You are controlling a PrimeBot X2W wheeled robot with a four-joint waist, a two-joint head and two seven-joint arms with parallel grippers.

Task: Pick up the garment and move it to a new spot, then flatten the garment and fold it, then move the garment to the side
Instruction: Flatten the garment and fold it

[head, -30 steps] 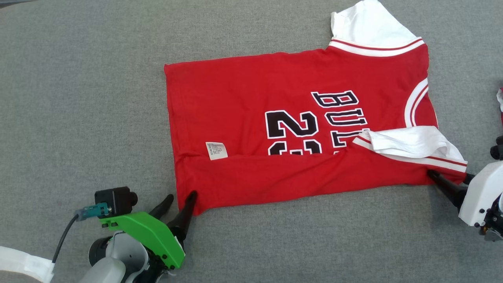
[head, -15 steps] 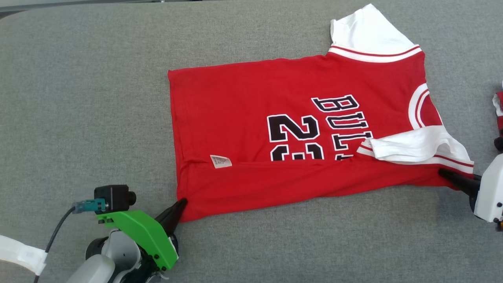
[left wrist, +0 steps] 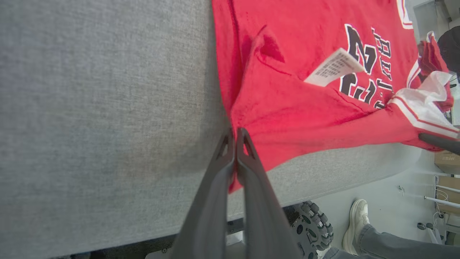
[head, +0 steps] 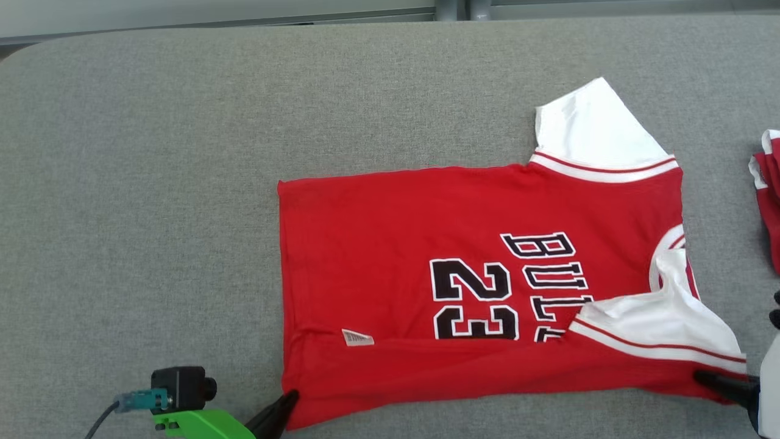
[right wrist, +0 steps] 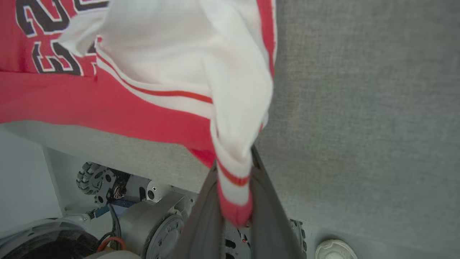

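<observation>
The left gripper (left wrist: pixel 235 133), open a second ago, now pinches the near hem corner of the jersey (head: pixel 396 244); the right gripper (right wrist: pixel 233 165) likewise clamps the near sleeve (head: pixel 664 323). The jersey lies on the grey table (head: pixel 152 183), its near edge seemingly lifting, its near side already folded over the front.

Likely a lab; grey felt-topped table (head: pixel 152 183), pale bare floor (left wrist: pixel 388 208), cardboard boxes (left wrist: pixel 446 162).

Left claw (head: pixel 291 396) and right claw (head: pixel 701 376) clamped the jersey (head: pixel 426 244).
</observation>
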